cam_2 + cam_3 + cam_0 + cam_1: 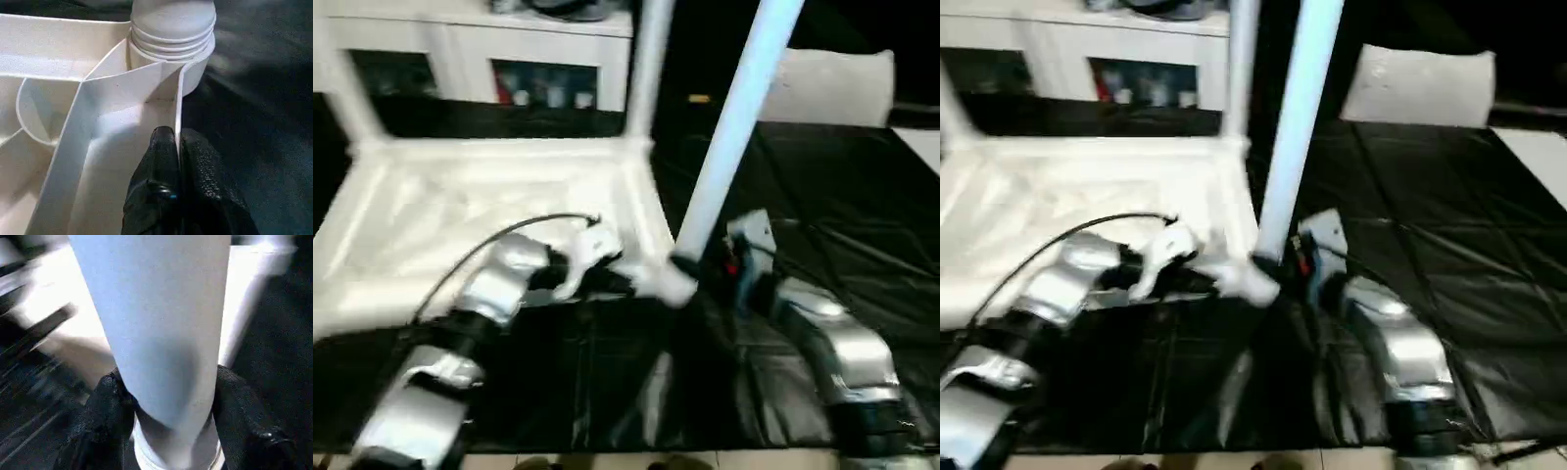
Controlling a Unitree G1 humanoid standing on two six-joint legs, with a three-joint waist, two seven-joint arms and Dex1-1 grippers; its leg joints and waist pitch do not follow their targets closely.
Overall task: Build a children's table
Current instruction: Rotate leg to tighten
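The white tabletop (460, 206) lies upside down on a black cloth, its ribbed underside facing up. Two white legs stand upright in its far corners, one at the far left (342, 88) and one at the far right (646, 69). A third leg (734, 127) leans to the right, its threaded foot at the near right corner socket (171, 54). My right gripper (168, 401) is shut on this leg just above its foot, one black finger (105, 401) on each side. My left gripper (177, 147) is shut on the tabletop's rim wall right beside that socket.
The black cloth (822, 196) covers the work surface to the right and in front. A white cabinet (509, 49) stands behind the tabletop. A pale cushion (832, 88) lies at the back right. A white sheet edge (925, 147) shows at the far right.
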